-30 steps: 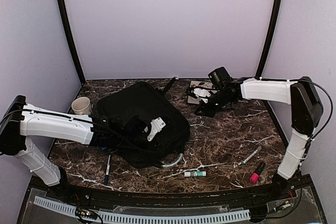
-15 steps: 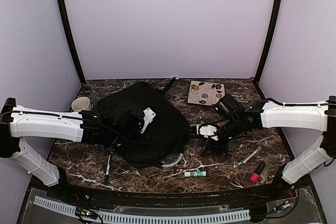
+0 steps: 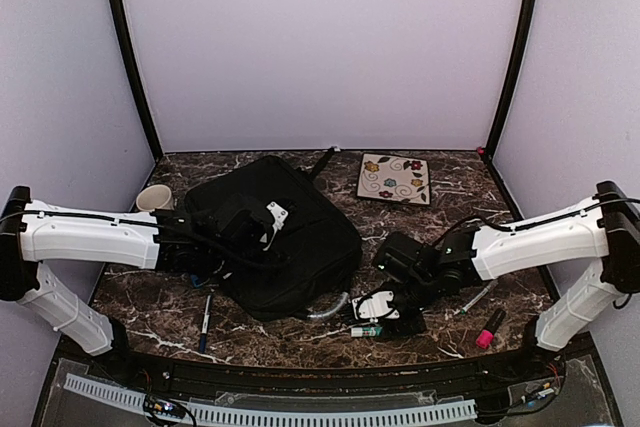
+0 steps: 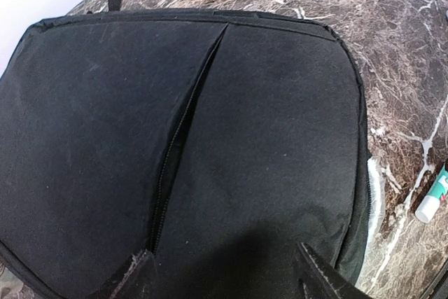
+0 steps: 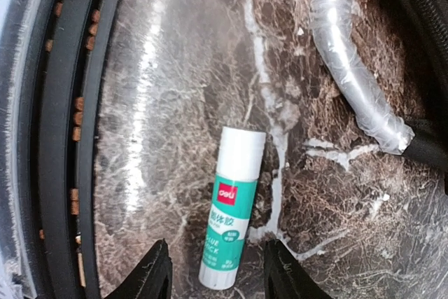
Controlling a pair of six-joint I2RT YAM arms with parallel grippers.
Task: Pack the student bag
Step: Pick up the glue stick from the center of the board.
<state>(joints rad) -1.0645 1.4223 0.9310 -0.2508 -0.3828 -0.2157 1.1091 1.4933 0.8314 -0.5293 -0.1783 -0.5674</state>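
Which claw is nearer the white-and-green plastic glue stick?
Right. The right claw hangs directly over the glue stick; the left claw is over the large black fabric student bag.

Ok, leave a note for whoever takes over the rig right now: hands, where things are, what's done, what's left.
Left hand: open, empty, over the student bag.
Right hand: open, fingers either side of the glue stick at the table's near edge, not gripping.
Done: nothing visibly packed.
Left: glue stick, pen, pink marker and floral notebook all lie on the table outside the bag.
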